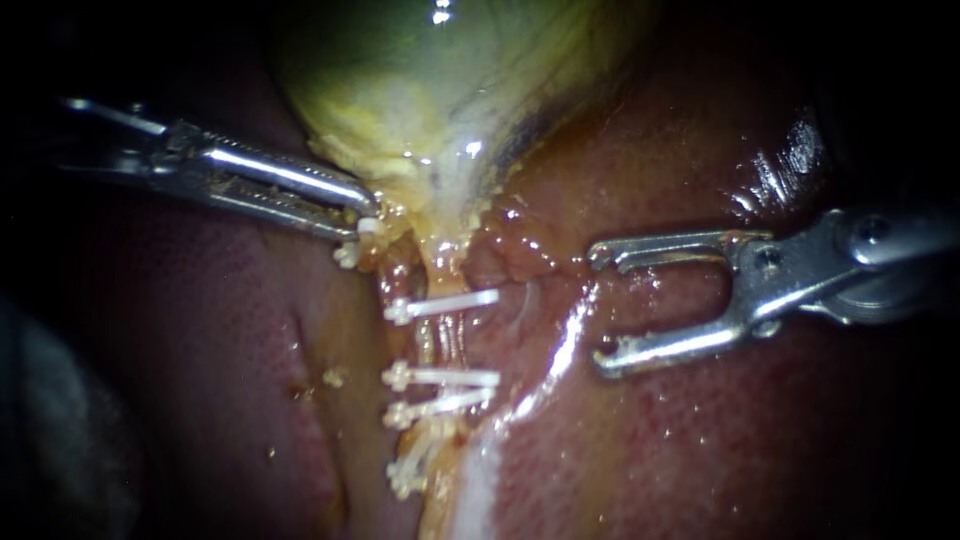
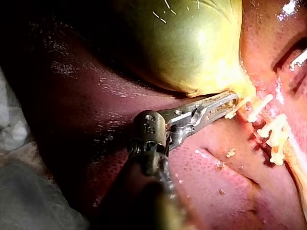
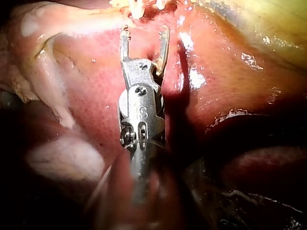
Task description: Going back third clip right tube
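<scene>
Clips [image 1: 445,377] apart from gaping right instrument [image 1: 600,307] | left instrument [image 1: 368,218] clamping gallbladder [image 1: 440,80]

No legible words, labels or signs, tiny stamped marks on left instrument [image 2: 229,101], right instrument [image 3: 144,36].

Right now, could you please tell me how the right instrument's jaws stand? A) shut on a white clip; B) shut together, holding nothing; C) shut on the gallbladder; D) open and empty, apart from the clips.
D: a wide gap shows between the jaws of the right instrument, nothing is gripped in it, and the white clips sit apart from them.
</scene>
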